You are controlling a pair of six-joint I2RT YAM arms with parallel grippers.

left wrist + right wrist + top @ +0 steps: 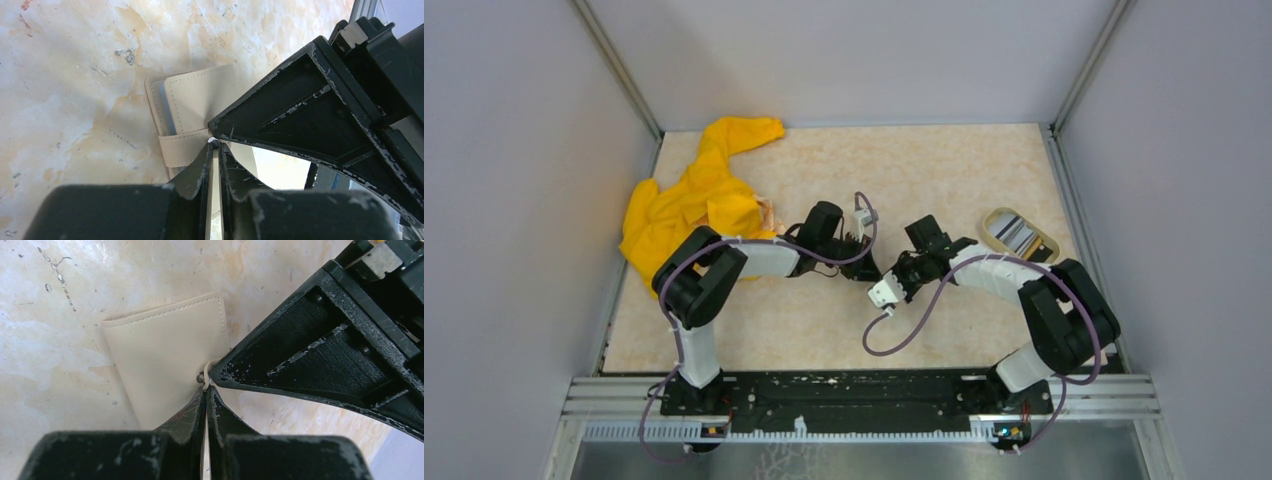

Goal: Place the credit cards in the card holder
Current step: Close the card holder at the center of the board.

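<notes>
The card holder (pixel 195 100) is a beige stitched wallet held up between my grippers over the marbled table, with a grey-blue edge showing at its left side. My left gripper (pixel 215 143) is shut on the end of its strap (pixel 182 147), at the snap. My right gripper (pixel 206 382) is shut on the thin strap of the card holder (pixel 160 355) beside a metal stud. From above, the left gripper (pixel 871 262) and right gripper (pixel 902 268) meet tip to tip at the table's middle and hide the holder. The credit cards (pixel 1014 233), silvery with dark stripes, lie in a dish at the right.
The oval cream-rimmed dish (pixel 1051 243) sits near the right wall. A yellow cloth (pixel 694 195) is heaped at the back left, just behind the left arm. Grey walls close the table on three sides.
</notes>
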